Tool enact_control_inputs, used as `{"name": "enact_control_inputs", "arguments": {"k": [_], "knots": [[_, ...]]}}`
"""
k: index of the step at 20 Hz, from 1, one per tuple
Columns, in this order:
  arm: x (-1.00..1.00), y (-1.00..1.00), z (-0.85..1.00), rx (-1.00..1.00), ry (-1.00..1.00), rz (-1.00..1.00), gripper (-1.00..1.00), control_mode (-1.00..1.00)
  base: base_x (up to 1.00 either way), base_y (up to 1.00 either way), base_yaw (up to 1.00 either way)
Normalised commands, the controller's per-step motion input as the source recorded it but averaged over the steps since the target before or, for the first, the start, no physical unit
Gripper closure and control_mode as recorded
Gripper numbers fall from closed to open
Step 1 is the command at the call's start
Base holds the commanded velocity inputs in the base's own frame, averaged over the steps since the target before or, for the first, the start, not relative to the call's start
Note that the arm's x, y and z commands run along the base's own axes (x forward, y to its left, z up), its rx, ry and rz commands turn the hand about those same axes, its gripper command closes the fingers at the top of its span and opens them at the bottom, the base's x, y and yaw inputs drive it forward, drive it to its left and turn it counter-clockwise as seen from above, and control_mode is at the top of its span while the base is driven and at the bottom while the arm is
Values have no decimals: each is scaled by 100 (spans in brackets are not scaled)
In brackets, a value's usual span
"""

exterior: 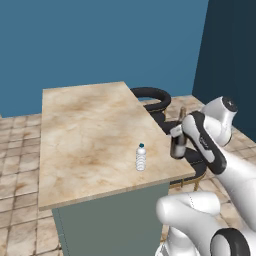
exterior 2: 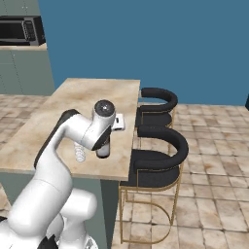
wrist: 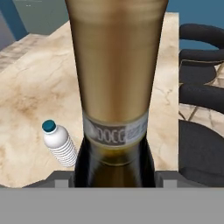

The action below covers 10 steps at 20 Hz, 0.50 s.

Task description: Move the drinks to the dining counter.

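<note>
The gripper (exterior: 178,145) is closed on the wine bottle (wrist: 116,87), holding it upright over the near right edge of the dining counter (exterior: 90,130) — probably so it can go straight down onto its base. The water bottle (exterior: 141,157) already stands on the marble just beside it, so one drink seems delivered. In the right base view the arm covers most of the wine bottle (any gap above the top can't be made out). Two black stools (exterior 2: 158,146) sit alongside.
</note>
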Motion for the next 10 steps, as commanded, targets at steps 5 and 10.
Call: {"name": "enact_control_inputs", "arguments": {"k": [5, 10], "knots": [[35, 0, -32, 0, 1, 10, 100, -100, 0, 0, 0], [30, 0, -20, 0, 1, 8, 100, -100, 0, 0, 0]]}}
